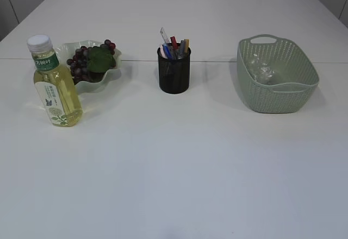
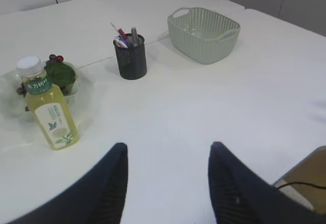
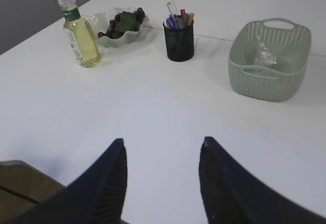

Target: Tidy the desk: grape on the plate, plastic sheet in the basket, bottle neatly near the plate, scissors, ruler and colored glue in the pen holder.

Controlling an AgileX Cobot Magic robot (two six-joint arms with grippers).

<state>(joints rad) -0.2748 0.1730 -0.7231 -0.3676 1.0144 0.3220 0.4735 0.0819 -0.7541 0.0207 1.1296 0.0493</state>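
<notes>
Dark grapes (image 1: 81, 62) with a green leaf lie on the wavy pale plate (image 1: 117, 68) at the left. A bottle (image 1: 54, 84) of yellow drink with a white cap stands upright just in front of the plate. The black mesh pen holder (image 1: 174, 70) in the middle holds several coloured sticks, among them a clear ruler; I cannot pick out scissors or glue. A crumpled clear plastic sheet (image 1: 265, 71) lies inside the green basket (image 1: 288, 100) at the right. My left gripper (image 2: 168, 145) and right gripper (image 3: 162, 141) hang open over bare table, far from everything, and neither shows in the exterior view.
The white table has a seam running across behind the objects. A brown surface (image 2: 305, 175) shows past the table's edge at the lower right of the left wrist view, and a similar one (image 3: 20, 183) at the lower left of the right wrist view.
</notes>
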